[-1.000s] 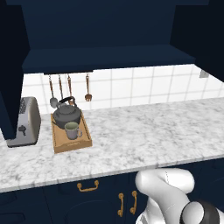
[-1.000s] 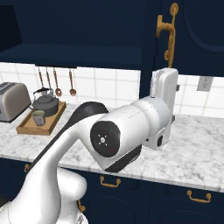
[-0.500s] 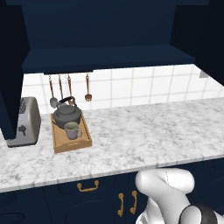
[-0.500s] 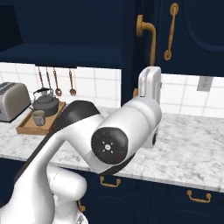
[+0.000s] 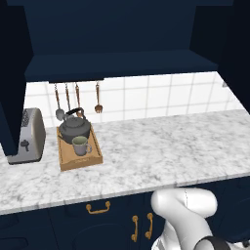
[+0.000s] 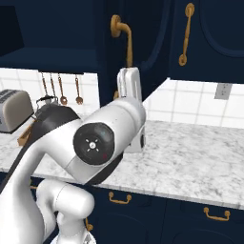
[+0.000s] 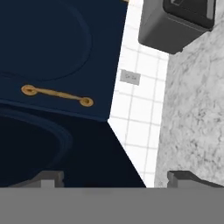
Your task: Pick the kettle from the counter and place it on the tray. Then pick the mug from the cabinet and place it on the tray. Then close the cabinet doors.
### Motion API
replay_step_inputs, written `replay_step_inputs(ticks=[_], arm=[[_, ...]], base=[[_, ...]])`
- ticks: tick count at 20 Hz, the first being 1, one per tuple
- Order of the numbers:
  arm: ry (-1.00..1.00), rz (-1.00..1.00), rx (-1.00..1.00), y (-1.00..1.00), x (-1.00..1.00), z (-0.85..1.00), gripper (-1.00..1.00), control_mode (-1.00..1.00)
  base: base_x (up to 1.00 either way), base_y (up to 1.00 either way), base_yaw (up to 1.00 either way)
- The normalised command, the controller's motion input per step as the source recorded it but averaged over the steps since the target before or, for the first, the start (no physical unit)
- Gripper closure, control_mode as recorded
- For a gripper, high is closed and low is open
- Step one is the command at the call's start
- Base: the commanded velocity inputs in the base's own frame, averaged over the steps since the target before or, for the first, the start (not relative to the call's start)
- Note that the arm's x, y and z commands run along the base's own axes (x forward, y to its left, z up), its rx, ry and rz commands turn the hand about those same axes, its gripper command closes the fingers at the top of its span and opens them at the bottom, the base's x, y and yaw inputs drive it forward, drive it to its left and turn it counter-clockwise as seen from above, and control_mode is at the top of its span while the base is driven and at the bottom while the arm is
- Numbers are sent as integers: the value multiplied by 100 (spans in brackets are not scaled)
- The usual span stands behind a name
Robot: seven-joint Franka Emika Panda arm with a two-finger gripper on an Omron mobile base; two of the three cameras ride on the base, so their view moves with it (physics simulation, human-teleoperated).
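- Kettle and mug both sat on the tray, near the table's left end, just right of the toaster. Mug was in front of the kettle, close or touching; couldn't tell which.
- That left the cabinet doors as the remaining step, by my read.
- Hand had its jaws spread wide with nothing between them, pointed at a navy door panel.
- Right door was swung out toward the arm, curved brass handle just above the hand body in the right base view.
- Handling guess: door is a rigid hinged panel, light to swing, not fragile. Brass handle is smooth, so likely slippery to pinch.
- Better to push flat on the door face near the free edge, far from the hinge, than grip the handle.
- Left door was also open, at the left edge.
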Motion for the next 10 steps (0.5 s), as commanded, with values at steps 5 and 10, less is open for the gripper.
replay_step_inputs(ticks=[5, 10], arm=[[9, 16, -1, 81, 56, -4, -100, -100], [4, 17, 0, 78, 62, -9, -100, -100]], base=[[0, 0, 0], [0, 0, 0]])
